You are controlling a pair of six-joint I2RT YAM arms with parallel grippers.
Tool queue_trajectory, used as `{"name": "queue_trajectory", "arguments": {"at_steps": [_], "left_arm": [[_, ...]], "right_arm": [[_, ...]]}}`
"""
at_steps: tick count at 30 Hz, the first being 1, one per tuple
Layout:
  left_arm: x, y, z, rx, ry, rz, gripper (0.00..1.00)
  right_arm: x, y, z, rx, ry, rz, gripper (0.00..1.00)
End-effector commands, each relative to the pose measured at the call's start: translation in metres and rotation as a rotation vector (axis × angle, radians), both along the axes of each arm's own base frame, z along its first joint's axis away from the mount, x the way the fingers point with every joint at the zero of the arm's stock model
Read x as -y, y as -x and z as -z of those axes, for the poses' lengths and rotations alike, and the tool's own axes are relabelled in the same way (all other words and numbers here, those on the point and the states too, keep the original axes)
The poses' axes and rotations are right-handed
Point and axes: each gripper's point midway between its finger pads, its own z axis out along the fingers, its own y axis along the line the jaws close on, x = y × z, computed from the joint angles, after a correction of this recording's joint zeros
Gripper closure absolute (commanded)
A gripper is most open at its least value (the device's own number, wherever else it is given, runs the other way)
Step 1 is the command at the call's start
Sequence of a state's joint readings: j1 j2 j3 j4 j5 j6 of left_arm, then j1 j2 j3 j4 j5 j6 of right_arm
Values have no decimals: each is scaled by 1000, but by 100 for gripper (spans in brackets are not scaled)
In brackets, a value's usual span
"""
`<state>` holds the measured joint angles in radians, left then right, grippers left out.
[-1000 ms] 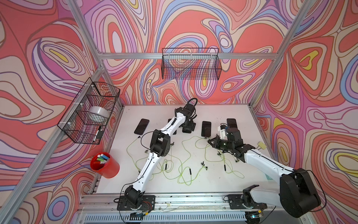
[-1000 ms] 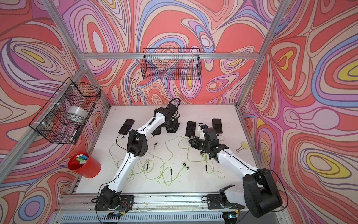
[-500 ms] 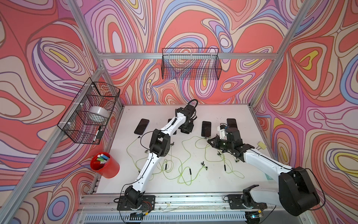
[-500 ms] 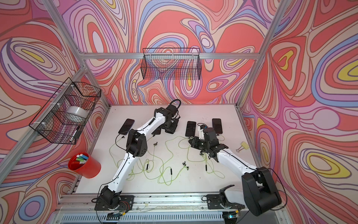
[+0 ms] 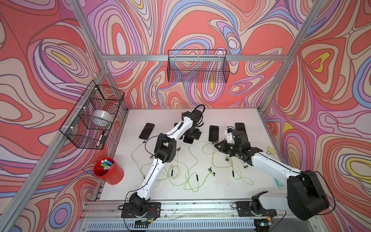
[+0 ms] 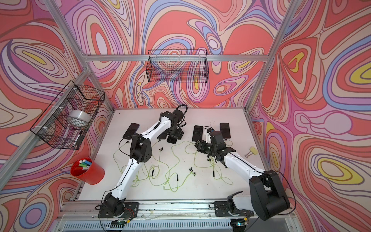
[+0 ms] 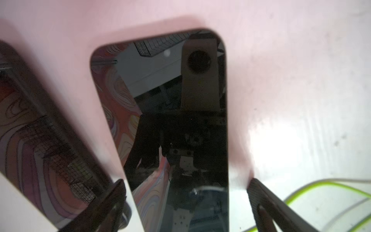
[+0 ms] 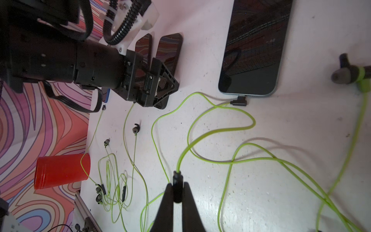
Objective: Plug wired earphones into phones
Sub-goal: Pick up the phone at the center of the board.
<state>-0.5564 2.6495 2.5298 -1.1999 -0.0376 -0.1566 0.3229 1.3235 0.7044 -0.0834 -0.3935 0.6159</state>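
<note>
Earphones [image 8: 177, 181] between right fingers [image 8: 167, 204]

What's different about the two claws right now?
The left gripper is open, astride a phone, gripping nothing; the right gripper is shut, pinching a black piece on an earphone cable. The left gripper points down at the table; the right gripper reaches more sideways, low across it. Both have dark tapered fingers.

Red cup [image 5: 110, 175] holding markers [image 5: 105, 163]; tape roll [image 5: 102, 118] in side wire basket [image 5: 80, 139].
</note>
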Motion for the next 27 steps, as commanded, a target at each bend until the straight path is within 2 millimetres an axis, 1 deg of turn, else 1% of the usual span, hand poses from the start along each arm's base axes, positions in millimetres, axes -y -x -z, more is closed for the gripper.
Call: {"name": "queue_trajectory", "arguments": {"at_steps": [1, 6, 9, 12, 15, 18, 21, 24, 27], "left_arm": [[-16, 18, 28, -115, -66, 16, 6], [-23, 23, 40, -156, -55, -10, 12], [-23, 25, 43, -171, -51, -7, 19], [-25, 26, 43, -173, -60, -15, 30], [-25, 26, 36, -165, -53, -28, 33], [-21, 21, 20, -124, -21, -56, 38], [-15, 13, -5, -52, 45, -111, 45], [-7, 4, -36, 34, 139, -185, 54], [-6, -2, -67, 104, 208, -269, 66]], "right_arm": [[3, -1, -9, 22, 14, 1, 100], [4, -1, -10, 23, 30, -1, 100], [3, -3, -11, 22, 30, -7, 100], [1, -6, -11, 23, 28, -13, 100], [0, -6, -10, 21, 27, -20, 100], [-3, -7, -11, 24, 22, -33, 100], [-8, -10, -15, 36, 11, -55, 100], [-18, -16, -23, 72, -31, -97, 100], [-28, -19, -31, 110, -65, -135, 100]]}}
